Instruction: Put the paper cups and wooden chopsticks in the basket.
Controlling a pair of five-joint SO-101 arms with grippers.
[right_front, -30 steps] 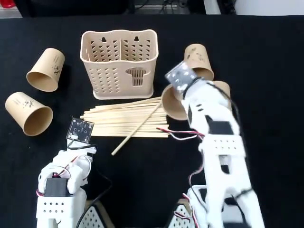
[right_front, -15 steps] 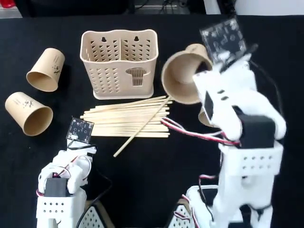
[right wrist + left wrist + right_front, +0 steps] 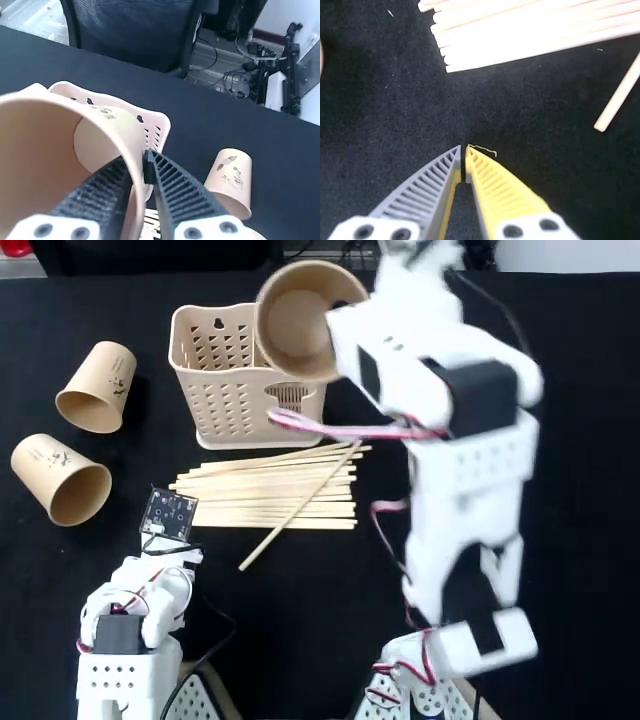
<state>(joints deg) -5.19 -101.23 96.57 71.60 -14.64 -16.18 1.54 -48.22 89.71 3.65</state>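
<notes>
"Where is that tan paper cup (image 3: 305, 320) sitting?"

"It isn't sitting. The right gripper (image 3: 147, 155) is holding it up in the air, one finger inside and one outside, pinching the cup's wall. It is hanging tilted over the right back corner of the cream perforated plastic basket (image 3: 230, 380), mouth facing up and toward us."

"And the pale wooden chopsticks (image 3: 270, 490)?"

"They are lying in a flat bundle on the black table (image 3: 560, 390) just in front of the basket, with one stray chopstick (image 3: 295, 508) slanting across them. Two more tan paper cups (image 3: 97, 385) are lying on their sides to the basket's left."

"The left gripper (image 3: 464, 150)?"

"It is hovering low over bare table near the bundle's ends, its fingers pressed together on nothing."
</notes>
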